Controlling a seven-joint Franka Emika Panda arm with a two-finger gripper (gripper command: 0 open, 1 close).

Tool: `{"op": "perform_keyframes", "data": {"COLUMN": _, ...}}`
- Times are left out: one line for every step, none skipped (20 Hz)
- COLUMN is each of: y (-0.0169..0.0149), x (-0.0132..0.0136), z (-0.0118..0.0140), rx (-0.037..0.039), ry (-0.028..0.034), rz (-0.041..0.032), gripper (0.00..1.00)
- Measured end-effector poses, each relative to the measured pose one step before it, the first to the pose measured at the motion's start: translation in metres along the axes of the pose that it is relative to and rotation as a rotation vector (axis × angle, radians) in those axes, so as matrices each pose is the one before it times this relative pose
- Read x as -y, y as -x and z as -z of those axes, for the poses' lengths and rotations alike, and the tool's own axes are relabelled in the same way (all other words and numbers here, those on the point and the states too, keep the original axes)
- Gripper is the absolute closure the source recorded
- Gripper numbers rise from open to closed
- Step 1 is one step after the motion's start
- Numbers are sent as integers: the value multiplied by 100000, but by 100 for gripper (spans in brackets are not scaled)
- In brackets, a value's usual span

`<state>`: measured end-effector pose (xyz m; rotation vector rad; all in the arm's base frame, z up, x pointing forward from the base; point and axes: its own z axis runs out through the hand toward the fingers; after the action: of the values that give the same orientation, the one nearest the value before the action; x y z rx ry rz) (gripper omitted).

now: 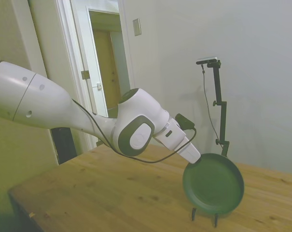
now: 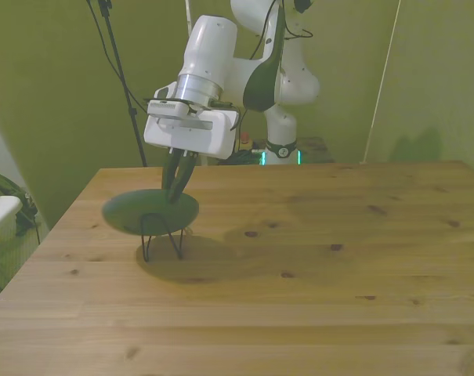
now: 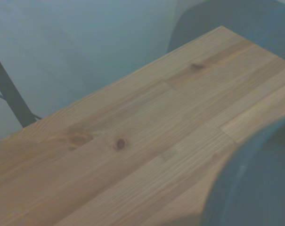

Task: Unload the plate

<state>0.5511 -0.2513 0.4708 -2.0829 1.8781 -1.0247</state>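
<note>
From the side view, the plate [image 1: 214, 184], round, matte dark green with a shallow raised rim, stands nearly on edge in a thin black wire stand [image 1: 203, 216] on the pale wooden surface [image 1: 112, 193], its hollow face turned toward this camera (no writing shows on it). In the front view, the end effector [image 2: 176, 190] meets the plate's top rim; whether its fingers grip it I cannot tell. The wrist view shows knotty planks and a blurred dark green curve.
</note>
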Motion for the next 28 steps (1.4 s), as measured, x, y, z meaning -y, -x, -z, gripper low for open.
{"op": "perform_keyframes", "data": {"y": 19, "x": 21, "z": 7, "rx": -2, "ry": -74, "rz": 7, "gripper": 100}}
{"op": "perform_keyframes", "data": {"y": 17, "x": 20, "z": 8, "rx": -6, "ry": -78, "rz": 19, "gripper": 100}}
{"op": "perform_keyframes", "data": {"y": 15, "x": 19, "z": 8, "rx": -13, "ry": -88, "rz": 14, "gripper": 100}}
{"op": "perform_keyframes", "data": {"y": 12, "x": 17, "z": 7, "rx": -8, "ry": -68, "rz": 19, "gripper": 100}}
{"op": "perform_keyframes", "data": {"y": -17, "x": 26, "z": 34, "rx": -53, "ry": -113, "rz": -32, "gripper": 100}}
{"op": "perform_keyframes", "data": {"y": -35, "x": 64, "z": 70, "rx": -94, "ry": -199, "rz": -28, "gripper": 100}}
{"op": "perform_keyframes", "data": {"y": -57, "x": 97, "z": 111, "rx": -129, "ry": -267, "rz": -46, "gripper": 100}}
{"op": "perform_keyframes", "data": {"y": -90, "x": 176, "z": 206, "rx": -193, "ry": -482, "rz": -123, "gripper": 100}}
{"op": "perform_keyframes", "data": {"y": -130, "x": 274, "z": 330, "rx": -267, "ry": -783, "rz": -197, "gripper": 100}}
{"op": "perform_keyframes", "data": {"y": -139, "x": 334, "z": 430, "rx": -247, "ry": -984, "rz": -336, "gripper": 100}}
{"op": "perform_keyframes", "data": {"y": -117, "x": 371, "z": 531, "rx": -193, "ry": -1120, "rz": -395, "gripper": 100}}
{"op": "perform_keyframes", "data": {"y": -67, "x": 369, "z": 605, "rx": 137, "ry": -1049, "rz": -779, "gripper": 100}}
{"op": "perform_keyframes", "data": {"y": 5, "x": 324, "z": 600, "rx": 574, "ry": -605, "rz": -886, "gripper": 100}}
{"op": "perform_keyframes", "data": {"y": 84, "x": 344, "z": 691, "rx": 1068, "ry": 44, "rz": -506, "gripper": 100}}
{"op": "perform_keyframes", "data": {"y": 113, "x": 354, "z": 735, "rx": 1438, "ry": 426, "rz": -258, "gripper": 100}}
{"op": "perform_keyframes", "data": {"y": 113, "x": 381, "z": 842, "rx": 1289, "ry": 259, "rz": -55, "gripper": 100}}
{"op": "perform_keyframes", "data": {"y": 145, "x": 387, "z": 865, "rx": 1146, "ry": 394, "rz": 425, "gripper": 100}}
{"op": "perform_keyframes", "data": {"y": 188, "x": 347, "z": 774, "rx": 1108, "ry": 539, "rz": 519, "gripper": 100}}
{"op": "perform_keyframes", "data": {"y": 236, "x": 371, "z": 726, "rx": 934, "ry": 393, "rz": 542, "gripper": 100}}
{"op": "perform_keyframes", "data": {"y": 395, "x": 425, "z": 614, "rx": 851, "ry": 7, "rz": 679, "gripper": 100}}
{"op": "perform_keyframes", "data": {"y": 618, "x": 456, "z": 467, "rx": 1052, "ry": -23, "rz": 961, "gripper": 100}}
{"op": "perform_keyframes", "data": {"y": 796, "x": 432, "z": 244, "rx": 1309, "ry": 233, "rz": 1143, "gripper": 100}}
{"op": "perform_keyframes", "data": {"y": 997, "x": 504, "z": 66, "rx": 1496, "ry": 358, "rz": 1297, "gripper": 100}}
{"op": "perform_keyframes", "data": {"y": 1148, "x": 522, "z": -63, "rx": 1744, "ry": 623, "rz": 1301, "gripper": 100}}
{"op": "perform_keyframes", "data": {"y": 1214, "x": 450, "z": -229, "rx": 1772, "ry": 833, "rz": 1217, "gripper": 100}}
{"op": "perform_keyframes", "data": {"y": 1398, "x": 472, "z": -334, "rx": 1898, "ry": 1009, "rz": 1157, "gripper": 100}}
{"op": "perform_keyframes", "data": {"y": 1353, "x": 482, "z": -395, "rx": 1469, "ry": 704, "rz": 952, "gripper": 100}}
{"op": "perform_keyframes", "data": {"y": 1301, "x": 432, "z": -476, "rx": 1296, "ry": 777, "rz": 1033, "gripper": 100}}
